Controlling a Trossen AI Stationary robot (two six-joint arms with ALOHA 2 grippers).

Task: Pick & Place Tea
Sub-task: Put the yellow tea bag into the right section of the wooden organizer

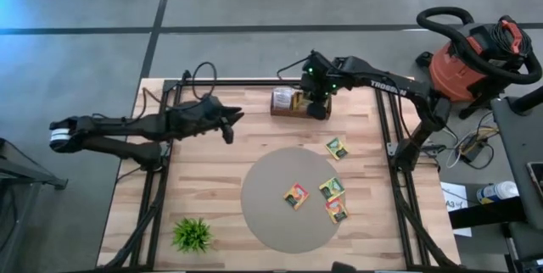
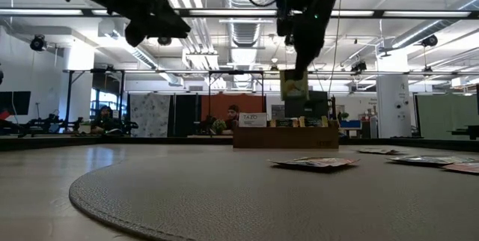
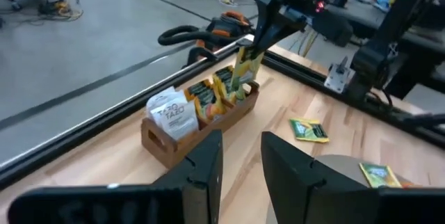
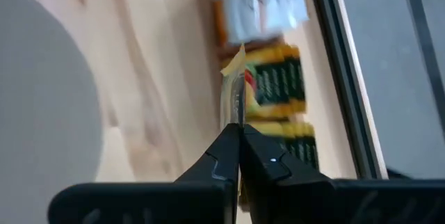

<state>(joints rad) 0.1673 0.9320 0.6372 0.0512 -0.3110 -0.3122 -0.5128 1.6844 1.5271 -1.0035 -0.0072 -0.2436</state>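
While above the wooden box, right claw pinching a sachet.

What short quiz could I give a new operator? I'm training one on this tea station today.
1. True or false: the right gripper is shut on a tea sachet above the wooden box.
2. How many sachets lie on the round mat? A) one B) three C) five
3. Which gripper hangs empty, away from the box?

Key: 1 true. 2 B; a fourth sachet lies on the bare table. 3 the left gripper.
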